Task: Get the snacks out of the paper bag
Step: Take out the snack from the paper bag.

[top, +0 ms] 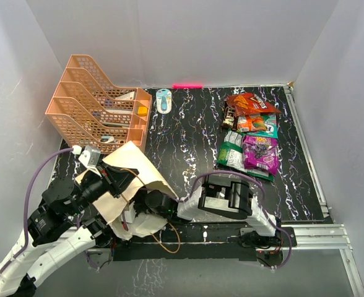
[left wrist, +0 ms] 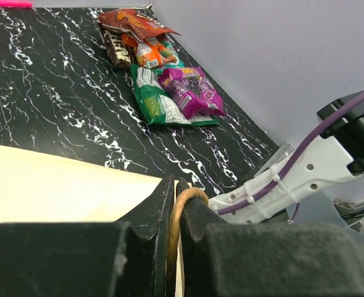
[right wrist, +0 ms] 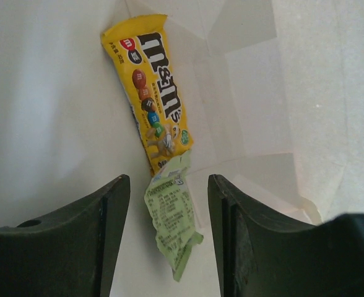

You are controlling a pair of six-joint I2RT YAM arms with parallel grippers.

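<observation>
The beige paper bag lies at the near left with its mouth toward the right arm. My left gripper is shut on the bag's brown cord handle, next to the bag's paper wall. My right gripper is inside the bag and open. A small pale green packet lies between its fingers without touching them, and a yellow candy packet lies just beyond. Other snacks are piled on the table at the far right, also seen in the left wrist view as snacks.
A peach tiered rack stands at the back left, close to the bag. A small blue-and-white object lies at the back centre. A metal rail runs along the table's right edge. The right arm spans the near middle.
</observation>
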